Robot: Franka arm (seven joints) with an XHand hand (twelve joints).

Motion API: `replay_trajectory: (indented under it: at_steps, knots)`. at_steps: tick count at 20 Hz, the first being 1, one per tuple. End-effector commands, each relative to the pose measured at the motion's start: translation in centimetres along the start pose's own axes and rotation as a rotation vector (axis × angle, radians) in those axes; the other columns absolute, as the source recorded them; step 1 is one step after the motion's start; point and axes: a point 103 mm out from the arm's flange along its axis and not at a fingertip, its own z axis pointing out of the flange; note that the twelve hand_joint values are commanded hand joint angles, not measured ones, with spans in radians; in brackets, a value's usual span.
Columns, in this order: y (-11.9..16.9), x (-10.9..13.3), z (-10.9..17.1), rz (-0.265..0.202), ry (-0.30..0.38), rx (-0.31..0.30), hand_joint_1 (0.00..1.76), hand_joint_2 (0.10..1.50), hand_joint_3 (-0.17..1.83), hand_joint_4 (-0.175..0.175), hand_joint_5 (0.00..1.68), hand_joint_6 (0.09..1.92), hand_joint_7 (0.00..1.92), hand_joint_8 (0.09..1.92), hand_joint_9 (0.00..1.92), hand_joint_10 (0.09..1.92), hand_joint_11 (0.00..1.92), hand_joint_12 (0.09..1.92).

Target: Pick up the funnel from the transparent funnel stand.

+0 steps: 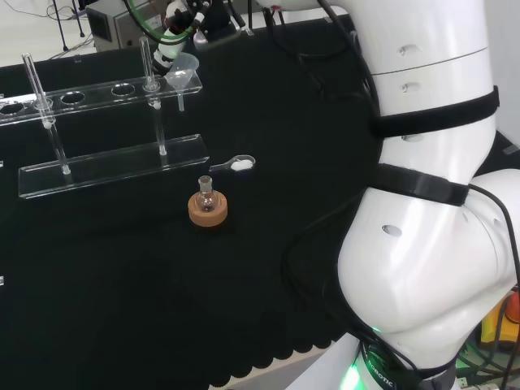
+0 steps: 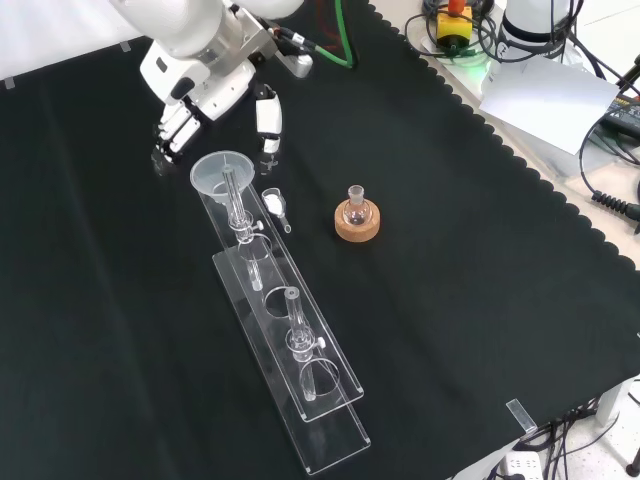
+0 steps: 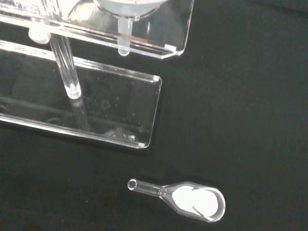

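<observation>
A clear plastic funnel point(image 1: 182, 71) sits in the end hole of the transparent funnel stand point(image 1: 114, 166), its stem hanging below the upper shelf. In the front view the funnel point(image 2: 222, 170) is at the stand's point(image 2: 330, 430) far end. The black and white hand point(image 2: 215, 85) hovers just beyond and above it, open, with one finger point(image 2: 268, 115) to the right and others to the left, none touching the funnel. In the head view the hand point(image 1: 174, 38) shows right behind the funnel. The wrist view looks down past the funnel point(image 3: 129, 6) onto the stand's base point(image 3: 96, 106).
A small glass flask on a cork ring point(image 1: 208, 208) stands in front of the stand in the head view. A glass scoop with white powder point(image 1: 237, 165) lies by the stand's end, also the scoop point(image 3: 195, 200). Two upright glass rods carry the shelf.
</observation>
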Motion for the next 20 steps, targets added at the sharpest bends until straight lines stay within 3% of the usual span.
replay_trajectory:
  at_steps: [1,10,20]
  knots:
    - [-0.1,0.3,0.7,-0.004,-0.030,0.009,0.50,0.73,0.28,-0.009,0.06,0.09,0.00,0.56,0.22,0.86,0.53,1.40]
    - [0.1,0.4,1.7,-0.007,-0.051,-0.043,0.57,0.72,0.30,-0.012,0.07,0.09,0.00,0.63,0.22,0.85,0.52,1.39]
    - [0.9,0.6,1.7,-0.015,-0.069,-0.024,0.59,0.72,0.30,-0.010,0.07,0.09,0.00,0.62,0.22,0.85,0.51,1.39]
